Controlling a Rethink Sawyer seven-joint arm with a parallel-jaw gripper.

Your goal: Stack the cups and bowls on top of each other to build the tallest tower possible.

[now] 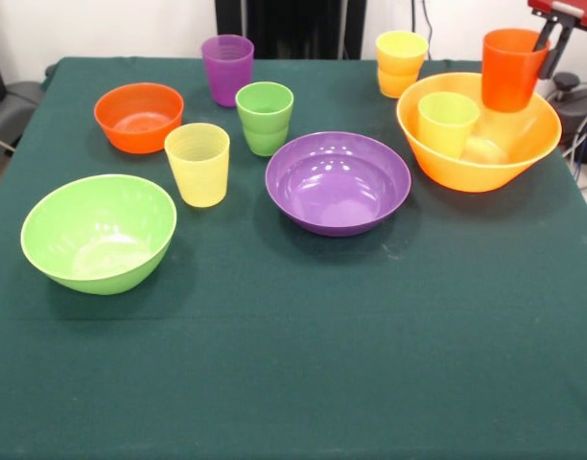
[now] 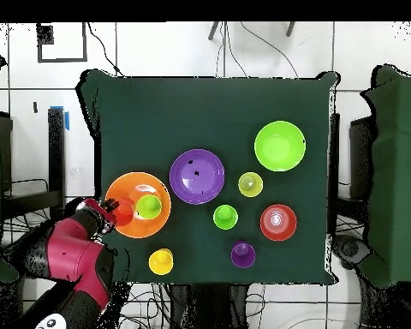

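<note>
We see the gripper (image 1: 548, 43) at the upper right of the front view, clamped on the rim of the orange cup (image 1: 511, 69), which hangs upright just above the far rim of the yellow-orange bowl (image 1: 479, 153). One finger seems to reach inside the cup, at about 3 o'clock on its rim. In the overhead view the gripper (image 2: 109, 208) sits at 9 o'clock of that bowl (image 2: 134, 224), with the orange cup (image 2: 122, 212) over the bowl's edge.

Inside the bowl, the lime green cup (image 1: 447, 124) stands upright, at about 8 o'clock from the held cup. The bowl is glossy, wide and the largest on the green table (image 1: 293, 364).

From the bowl, the purple bowl (image 1: 338, 182) lies at 9 o'clock, near it but apart. The yellow-orange cup (image 1: 401, 63) stands at 11 o'clock, close behind the bowl's rim. Further out at 9 o'clock we find the dark green cup (image 1: 265, 117), ribbed, the pale yellow cup (image 1: 198, 164), the purple cup (image 1: 227, 69) and the small orange bowl (image 1: 138, 116). The deep lime green bowl (image 1: 99, 233) lies at 8 o'clock, well apart.
</note>
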